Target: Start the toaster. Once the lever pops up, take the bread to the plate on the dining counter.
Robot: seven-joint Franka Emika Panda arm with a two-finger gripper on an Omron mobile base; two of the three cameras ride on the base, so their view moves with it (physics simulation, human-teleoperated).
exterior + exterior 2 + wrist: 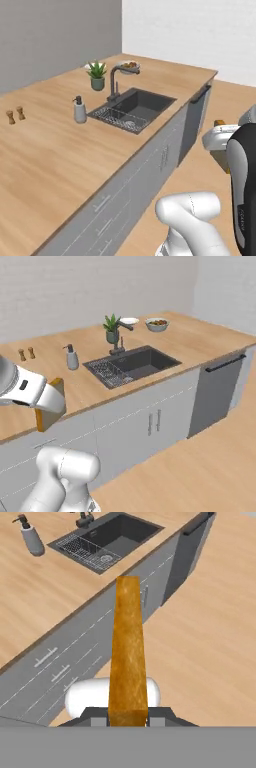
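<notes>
My gripper (128, 717) is shut on the bread (128, 657), a tan slice with a brown crust seen edge-on and sticking out ahead of the fingers. It hangs over the floor beside the grey cabinet front of the dining counter (30, 602). In the right base view the bread (50, 408) shows under the white hand at the left. The plate (129, 321) lies at the far side of the counter (200, 341), behind the potted plant. The toaster is out of view.
A dark sink (132, 363) with a faucet (119, 341) is set into the wood top. Near it stand a soap dispenser (72, 358), a potted plant (112, 328), a fruit bowl (157, 324) and two small shakers (26, 353). A dishwasher front (220, 391) closes the counter's right end.
</notes>
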